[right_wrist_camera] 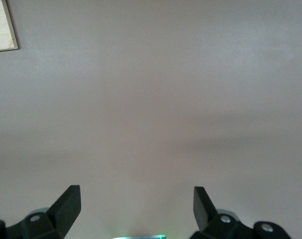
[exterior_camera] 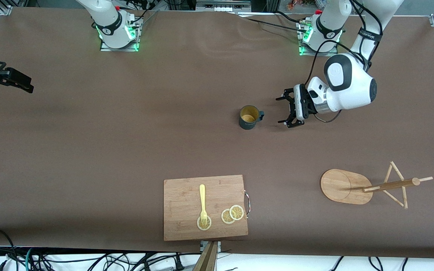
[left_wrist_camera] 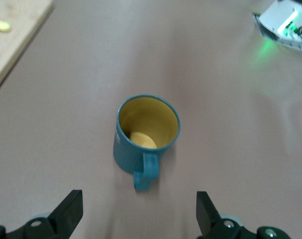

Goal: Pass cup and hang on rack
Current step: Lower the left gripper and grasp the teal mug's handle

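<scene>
Left pincer (exterior_camera: 283,111) hangs low over the tabletop (exterior_camera: 126,131) with its fingers (left_wrist_camera: 71,211) spread wide apart and nothing between them, just beside the cup (exterior_camera: 249,117) on the side toward the left arm's end. The cup stands upright on the tabletop, untouched, and its handle points straight at that pincer; in the left wrist view the cup (left_wrist_camera: 146,139) shows its yellow inside, framed between the two open fingertips but clear of them. The right pincer (exterior_camera: 19,81) waits at the right arm's end of the tabletop, its fingers (right_wrist_camera: 66,206) also parted and empty, with only bare surface under it. Nearer to the front camera than the cup lies a board (exterior_camera: 205,207) carrying a yellow fork (exterior_camera: 202,203) and three lemon slices (exterior_camera: 233,214), the fork's tines resting on one slice. The rack (exterior_camera: 367,185) sits toward the left arm's end, nearer to the camera than the left pincer, well apart from the cup, its oval base flat on the tabletop and all its pegs bare.
</scene>
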Robot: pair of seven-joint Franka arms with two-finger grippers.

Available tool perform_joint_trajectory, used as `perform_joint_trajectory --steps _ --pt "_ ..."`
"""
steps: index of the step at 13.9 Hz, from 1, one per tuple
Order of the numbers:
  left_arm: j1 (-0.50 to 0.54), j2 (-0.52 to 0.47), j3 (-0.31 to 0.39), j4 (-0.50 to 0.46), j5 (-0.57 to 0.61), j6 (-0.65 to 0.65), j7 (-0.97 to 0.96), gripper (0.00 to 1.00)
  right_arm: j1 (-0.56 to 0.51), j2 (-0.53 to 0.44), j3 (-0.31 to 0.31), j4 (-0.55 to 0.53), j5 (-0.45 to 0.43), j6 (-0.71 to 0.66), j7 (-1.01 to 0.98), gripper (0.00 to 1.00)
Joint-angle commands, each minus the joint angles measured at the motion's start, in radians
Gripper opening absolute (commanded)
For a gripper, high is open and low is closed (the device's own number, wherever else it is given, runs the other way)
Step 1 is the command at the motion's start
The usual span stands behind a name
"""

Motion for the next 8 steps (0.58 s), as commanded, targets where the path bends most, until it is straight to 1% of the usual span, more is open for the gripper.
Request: perform_joint_trajectory --steps 1,5,8 --pt "-0.003 0.100 -0.003 0.007 -0.239 0.030 0.274 1.00 -0.020 -0.005 0.017 0.000 -0.012 0.003 -0.013 1.00" --pt "0.013 0.212 -0.003 0.007 -0.433 0.000 0.512 1.00 -0.020 -0.005 0.017 0.000 -0.012 0.003 -0.013 1.00" --pt "0.036 0.280 -0.005 0.008 -0.533 -0.060 0.626 1.00 -0.020 -0.005 0.017 0.000 -0.014 0.004 -0.015 1.00"
